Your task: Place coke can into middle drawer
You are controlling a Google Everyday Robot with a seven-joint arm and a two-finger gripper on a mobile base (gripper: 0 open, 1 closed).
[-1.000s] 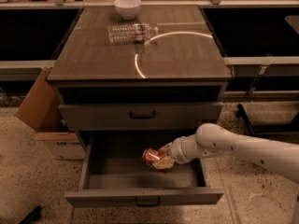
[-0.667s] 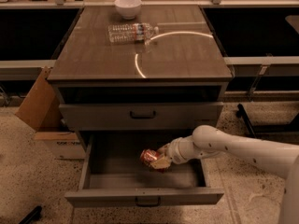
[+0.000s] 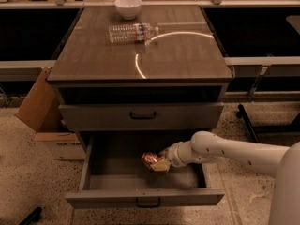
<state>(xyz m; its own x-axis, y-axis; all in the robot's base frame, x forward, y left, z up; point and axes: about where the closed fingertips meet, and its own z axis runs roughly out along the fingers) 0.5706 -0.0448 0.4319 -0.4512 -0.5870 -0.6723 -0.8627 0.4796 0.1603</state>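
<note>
End effector (image 3: 160, 163) is releasing the can (image 3: 150, 159), its long axis sideways; open drawer (image 3: 121, 171) floor lies just beneath.

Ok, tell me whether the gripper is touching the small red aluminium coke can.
Touching. The camera view shows the gripper opening around the small red aluminium coke can, no gap between them, inside the open lower grey drawer.

coke can (image 3: 151, 159): red, silver end, tilted, being released by gripper (image 3: 159, 163) low inside drawer, right of centre | middle drawer (image 3: 108, 198): grey, deep tray, dark bar handle, pulled open beyond the desk's front edge
</note>
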